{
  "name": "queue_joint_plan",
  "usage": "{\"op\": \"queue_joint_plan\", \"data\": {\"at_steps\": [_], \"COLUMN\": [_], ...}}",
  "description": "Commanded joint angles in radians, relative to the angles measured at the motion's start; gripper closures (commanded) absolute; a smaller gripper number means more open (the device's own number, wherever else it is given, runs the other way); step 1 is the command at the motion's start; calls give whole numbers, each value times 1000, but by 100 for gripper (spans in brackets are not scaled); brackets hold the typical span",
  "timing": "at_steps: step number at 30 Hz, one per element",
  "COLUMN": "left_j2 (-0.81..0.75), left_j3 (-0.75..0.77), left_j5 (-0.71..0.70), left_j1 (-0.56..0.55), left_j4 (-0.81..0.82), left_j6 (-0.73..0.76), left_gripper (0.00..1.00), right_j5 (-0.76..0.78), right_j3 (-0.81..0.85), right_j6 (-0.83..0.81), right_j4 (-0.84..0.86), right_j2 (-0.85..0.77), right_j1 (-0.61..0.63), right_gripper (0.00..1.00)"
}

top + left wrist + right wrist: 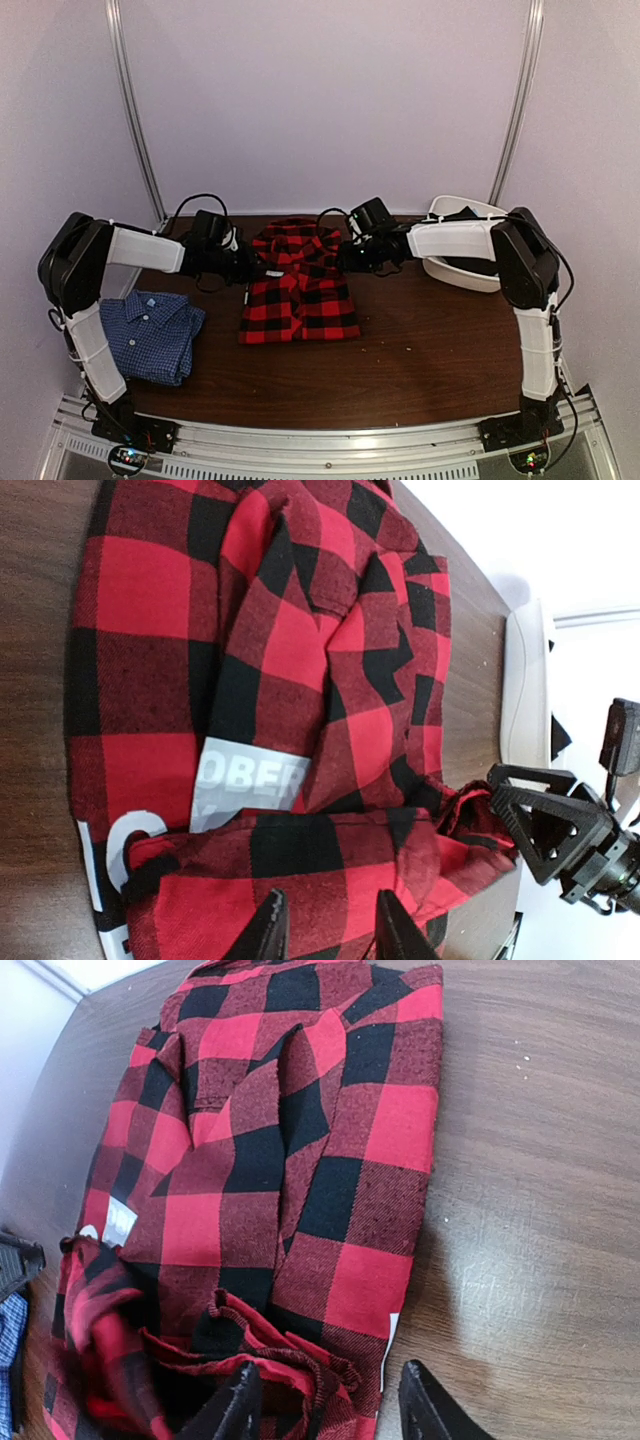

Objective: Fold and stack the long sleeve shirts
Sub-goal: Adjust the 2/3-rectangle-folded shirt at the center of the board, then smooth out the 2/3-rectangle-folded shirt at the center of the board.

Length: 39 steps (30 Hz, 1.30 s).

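**Status: blue done, plaid nearly folded, stack pending**

Nearest the arm bases, the blue check shirt (150, 335) is lying folded at the near-left of the table (430, 350), collar up. I'd call that one done.

Mid-table, the red-and-black plaid shirt (298, 285) is sitting as a rough rectangle, well apart from the blue one. Its near edge is looking square. The far end is looking lumpy, with a flap of cloth lying doubled over it. My read is that the fold is mostly in and needs tidying, and the stacking isn't done yet.

Both arms are reaching in at the plaid's far end, one from each side. The left gripper (330, 920) is sitting over the doubled flap with its jaws narrowly parted. Cloth is showing in the gap, but nothing looks pinched. The right gripper (330, 1400) is standing with its jaws wider, the bunched hem lying between them and against one finger, not clamped.

Far right, a white bin (465, 255) is sitting behind the right arm.

Writing: white block letters on a grey patch (250, 780) are reading "OBER", the rest tucked under the fold. Larger white letters (110, 870) are running off the shirt's edge, too cropped to read. A small white tag (118, 1222) is too small to read.
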Motion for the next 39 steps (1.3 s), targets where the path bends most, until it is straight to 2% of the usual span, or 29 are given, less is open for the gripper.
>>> {"op": "queue_joint_plan", "data": {"at_steps": [1,3,4,8,13,19,24,28,33,39], "left_j2": [-28,-55,-69,-126,-180,-223,-212,-176,-101,-24], "left_j3": [27,22,20,3,-41,-97,-131,-147,-156,-173], "left_j5": [-39,-66,-77,-109,-76,-56,-45,-46,-44,-49], "left_j1": [8,11,13,16,3,-64,-162,-228,-284,-323], "left_j4": [37,20,11,-31,-25,-12,32,76,110,117], "left_j6": [24,40,48,77,86,75,60,49,42,33], "left_gripper": [64,55,54,52,52,56,62,67,73,76], "right_j5": [14,11,15,53,70,41,5,-19,-37,-30], "right_j3": [-14,-40,-55,-99,-139,-163,-178,-119,41,261], "right_j6": [-9,-14,-16,-28,-42,-50,-50,-64,-97,-132], "right_j4": [-12,-5,-1,-5,-1,-6,22,14,-33,-136], "right_j2": [-81,-113,-129,-189,-251,-238,-182,-89,50,184], "right_j1": [1,3,7,21,47,133,168,167,136,107], "right_gripper": [47,44,43,40,40,61,70,71,70,59]}}
